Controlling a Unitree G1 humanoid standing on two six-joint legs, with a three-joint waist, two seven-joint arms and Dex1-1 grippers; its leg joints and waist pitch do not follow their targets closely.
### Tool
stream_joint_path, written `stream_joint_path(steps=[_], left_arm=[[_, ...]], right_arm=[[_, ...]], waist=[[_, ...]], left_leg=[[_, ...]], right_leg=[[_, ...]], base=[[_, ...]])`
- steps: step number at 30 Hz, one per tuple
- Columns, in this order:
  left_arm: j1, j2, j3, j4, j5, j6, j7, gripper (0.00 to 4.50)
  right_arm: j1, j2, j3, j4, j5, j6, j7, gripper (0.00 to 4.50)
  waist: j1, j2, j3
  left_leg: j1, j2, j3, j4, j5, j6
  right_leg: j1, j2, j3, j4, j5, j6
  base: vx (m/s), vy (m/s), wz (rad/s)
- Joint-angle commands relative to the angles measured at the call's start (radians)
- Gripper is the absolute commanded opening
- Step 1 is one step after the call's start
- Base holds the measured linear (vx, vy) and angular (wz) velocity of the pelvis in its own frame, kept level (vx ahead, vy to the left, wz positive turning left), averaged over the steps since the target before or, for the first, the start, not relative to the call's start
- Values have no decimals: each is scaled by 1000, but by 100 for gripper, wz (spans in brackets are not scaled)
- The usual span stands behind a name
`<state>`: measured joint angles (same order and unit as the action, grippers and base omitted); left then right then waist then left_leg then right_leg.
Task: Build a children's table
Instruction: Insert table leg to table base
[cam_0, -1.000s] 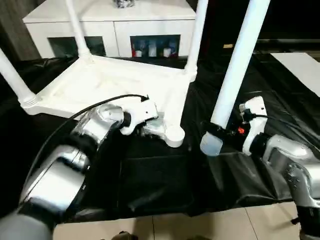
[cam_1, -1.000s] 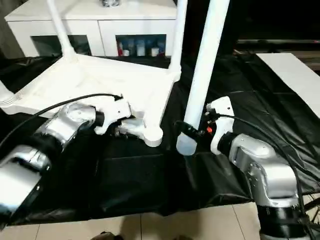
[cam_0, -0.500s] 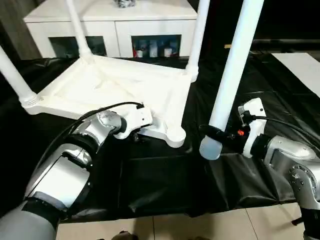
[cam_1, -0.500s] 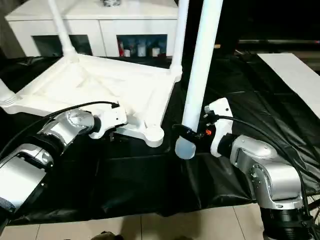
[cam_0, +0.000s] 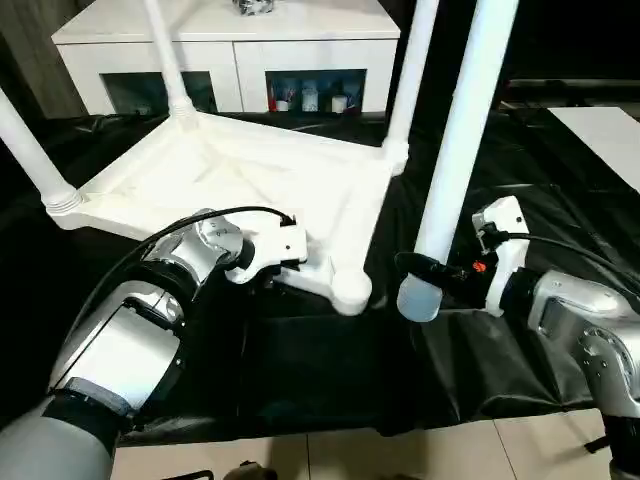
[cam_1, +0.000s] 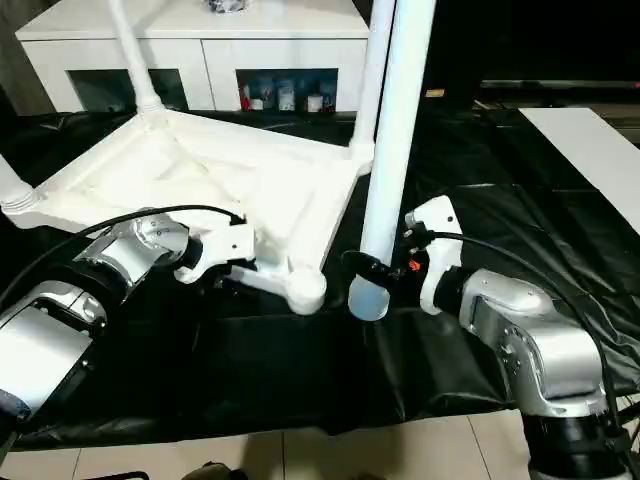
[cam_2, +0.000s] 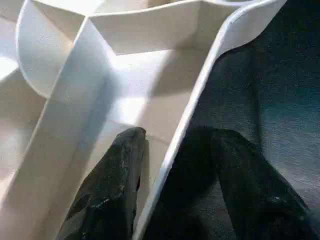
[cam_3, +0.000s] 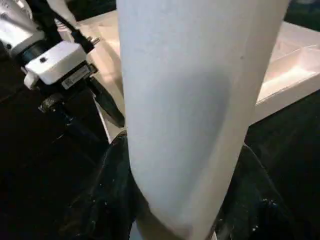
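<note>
1. Three legs (cam_0: 28, 150) already stand up from the corner sockets of the tabletop (cam_0: 240, 175), which lies upside down, ribs upward, on the black-covered worktop (cam_0: 310, 360). Turned over like this, its sockets face up, so each leg can be pushed in from above.
2. One socket (cam_0: 350, 290), at the corner nearest the robot, is empty, so by that measure the build looks about three-quarters done.
3. The right end effector (cam_0: 425, 272) is clamped on the fourth leg (cam_0: 455, 160) close to its thick lower end, one finger on each side. It holds the leg nearly upright, with the butt hanging just beside the empty socket and not yet in it. Gripping low probably gives better control over where the butt goes.
4. The left end effector (cam_2: 170, 165) straddles the tabletop's near rim beside that same corner, with one finger (cam_2: 117, 175) inside between the rim and a rib and the other (cam_2: 240, 170) outside over the black cover. The fingers stand partly open, and the pictures do not settle whether they are pinching the rim yet.
5. That placement reads as a brace: holding the light tabletop by its edge should keep it from sliding or tipping when the leg is pressed home.
6. A white cabinet (cam_0: 230, 50) stands behind the work, taking no part.
</note>
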<state>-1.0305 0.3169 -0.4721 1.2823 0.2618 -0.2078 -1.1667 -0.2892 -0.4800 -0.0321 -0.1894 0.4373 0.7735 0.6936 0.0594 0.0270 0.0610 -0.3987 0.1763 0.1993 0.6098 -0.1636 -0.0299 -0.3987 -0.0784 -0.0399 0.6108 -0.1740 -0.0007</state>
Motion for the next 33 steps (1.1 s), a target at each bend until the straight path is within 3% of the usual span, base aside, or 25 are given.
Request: stream_joint_path(steps=[1,9,16,21,26,29,33], left_arm=[[-14,-1,-2,-6,6,15,-50,211],[-28,5,-8,-4,40,21,-45,136],[0,10,-27,-2,80,63,7,79],[47,-14,76,-19,4,181,121,66],[112,-23,123,-76,-37,266,153,57],[181,-34,157,-167,-59,331,188,48],[262,-51,202,-338,-95,411,202,27]], right_arm=[[-23,-6,3,-2,-3,-18,11,184],[-25,-4,23,2,-4,-25,16,184],[-23,3,24,4,-7,-29,10,184],[-13,27,-1,9,-5,-40,-35,184],[-7,43,-15,9,-3,-38,-59,184],[-7,51,-19,14,-1,-39,-68,184],[-14,60,-21,29,-5,-43,-83,184]], waist=[[4,-13,-78],[3,-16,-78],[1,-10,-77],[-5,-8,-70],[-27,-16,-68],[-34,-13,-69],[-40,-12,-68]], left_leg=[[37,51,-27,-71,-225,24],[35,51,-27,-70,-209,33],[36,51,-27,-72,-228,28],[35,49,-31,-76,-276,8],[23,38,-41,-82,-309,4],[30,39,-41,-79,-329,9],[40,40,-37,-77,-347,16]], right_leg=[[43,-74,36,-75,-207,-251],[44,-74,36,-73,-188,-253],[43,-73,36,-75,-190,-256],[44,-74,33,-81,-275,-244],[52,-74,20,-95,-440,-166],[43,-78,14,-105,-490,-154],[32,-71,14,-108,-471,-166]], base=[[0,0,0],[0,0,0],[0,0,0],[0,0,0],[-4,5,-8],[-6,4,-6],[0,0,0]])
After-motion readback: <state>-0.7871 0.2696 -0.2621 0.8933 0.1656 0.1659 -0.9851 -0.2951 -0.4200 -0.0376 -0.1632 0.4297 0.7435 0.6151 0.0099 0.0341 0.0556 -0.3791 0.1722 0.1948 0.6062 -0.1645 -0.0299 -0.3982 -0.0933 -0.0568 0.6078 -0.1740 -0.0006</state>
